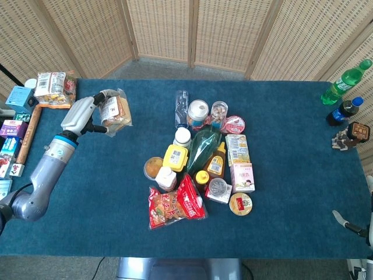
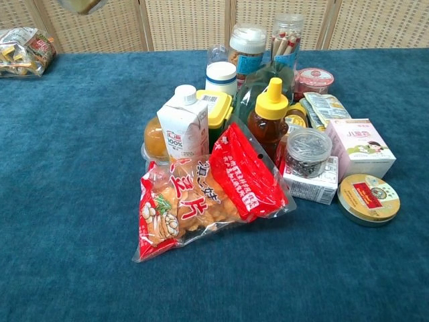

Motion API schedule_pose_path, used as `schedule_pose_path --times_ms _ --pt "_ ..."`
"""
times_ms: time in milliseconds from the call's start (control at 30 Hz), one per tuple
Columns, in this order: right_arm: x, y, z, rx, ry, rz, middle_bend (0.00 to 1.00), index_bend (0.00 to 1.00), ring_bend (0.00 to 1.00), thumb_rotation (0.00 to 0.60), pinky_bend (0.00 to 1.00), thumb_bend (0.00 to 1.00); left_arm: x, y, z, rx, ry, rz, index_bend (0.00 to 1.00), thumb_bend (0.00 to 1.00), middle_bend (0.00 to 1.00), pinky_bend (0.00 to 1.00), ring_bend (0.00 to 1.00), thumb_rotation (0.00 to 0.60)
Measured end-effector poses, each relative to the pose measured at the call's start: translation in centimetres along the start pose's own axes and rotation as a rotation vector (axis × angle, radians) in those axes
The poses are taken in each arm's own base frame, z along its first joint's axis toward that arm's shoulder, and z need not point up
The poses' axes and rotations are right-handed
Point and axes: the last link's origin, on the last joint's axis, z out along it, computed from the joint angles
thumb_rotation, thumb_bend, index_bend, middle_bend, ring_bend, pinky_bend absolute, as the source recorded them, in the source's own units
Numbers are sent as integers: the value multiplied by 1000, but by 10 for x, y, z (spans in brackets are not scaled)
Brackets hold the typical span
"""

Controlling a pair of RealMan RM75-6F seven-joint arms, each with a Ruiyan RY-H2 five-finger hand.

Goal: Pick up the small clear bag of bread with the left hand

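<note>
The small clear bag of bread (image 1: 115, 111) hangs in the air over the left part of the blue table (image 1: 291, 105), well left of the grocery pile. My left hand (image 1: 81, 114) grips it from its left side, fingers closed on the plastic. In the chest view only the bag's lower corner (image 2: 84, 5) shows at the top edge, and the left hand is out of frame there. A grey sliver of my right hand (image 1: 348, 224) pokes in at the lower right edge of the head view; its fingers are spread wide open.
A grocery pile fills the table's middle: red snack bag (image 1: 175, 207), milk carton (image 2: 184, 124), honey bottle (image 2: 269, 121), pink box (image 2: 362, 147), round tin (image 2: 369, 198). A snack pack (image 1: 53, 88) and boxes (image 1: 13, 134) lie at the left edge, bottles (image 1: 344, 87) far right.
</note>
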Motion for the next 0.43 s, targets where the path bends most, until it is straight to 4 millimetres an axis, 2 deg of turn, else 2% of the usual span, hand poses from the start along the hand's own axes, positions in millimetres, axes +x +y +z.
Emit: schedule_pose_path --times_ms 433 --pt "1 3 -1 -1 6 10 0 0 0 528 0 0 -2 9 1 -31 9 -15 787 358 696 863 903 600"
